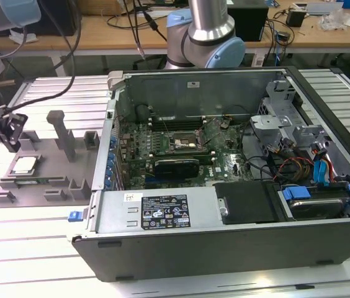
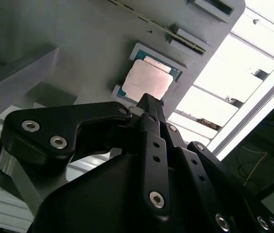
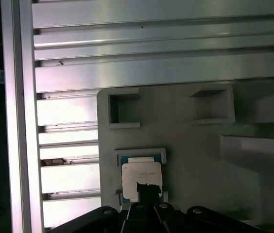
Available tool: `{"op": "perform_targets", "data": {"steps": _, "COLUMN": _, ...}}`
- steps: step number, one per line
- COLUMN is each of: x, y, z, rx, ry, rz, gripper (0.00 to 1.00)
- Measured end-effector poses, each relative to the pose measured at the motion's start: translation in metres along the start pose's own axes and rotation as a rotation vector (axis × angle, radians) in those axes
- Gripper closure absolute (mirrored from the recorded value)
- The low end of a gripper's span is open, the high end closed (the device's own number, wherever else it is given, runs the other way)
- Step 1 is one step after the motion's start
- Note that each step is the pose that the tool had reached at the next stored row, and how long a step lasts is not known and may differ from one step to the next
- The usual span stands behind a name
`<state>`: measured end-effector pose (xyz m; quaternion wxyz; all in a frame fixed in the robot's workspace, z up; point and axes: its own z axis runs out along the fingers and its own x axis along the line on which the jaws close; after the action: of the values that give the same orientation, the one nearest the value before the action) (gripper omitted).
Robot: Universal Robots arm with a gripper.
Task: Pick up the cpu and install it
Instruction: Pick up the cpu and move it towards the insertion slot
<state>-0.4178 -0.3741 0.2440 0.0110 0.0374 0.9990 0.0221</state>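
Note:
The cpu [image 1: 25,165] is a small square chip with a shiny metal top. It lies flat in a framed nest on the grey fixture plate [image 1: 54,164] at the exterior view's left. My gripper [image 1: 12,139] hangs just above it and a little to one side, apart from it. Both wrist views show the cpu [image 2: 146,80] [image 3: 139,174] just beyond my black fingertips [image 2: 150,103] [image 3: 148,188], which meet in one point with nothing between them. The open computer case [image 1: 162,214] shows the motherboard's socket [image 1: 184,144] uncovered.
Grey blocks and posts [image 1: 60,133] stand up from the fixture plate near the cpu. The case walls [image 1: 110,143] rise between the fixture and the motherboard. A black card [image 1: 176,166] and cables [image 1: 299,167] lie inside the case. Ribbed aluminium table [image 3: 151,73] surrounds the fixture.

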Motion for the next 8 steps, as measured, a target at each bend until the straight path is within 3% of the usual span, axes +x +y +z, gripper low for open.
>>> {"op": "perform_targets", "data": {"steps": 8, "x": 0.0007, "y": -0.0034, "z": 0.0211, "rx": 0.0002, "ry": 0.0002, "rz": 0.000, "gripper": 0.89}}
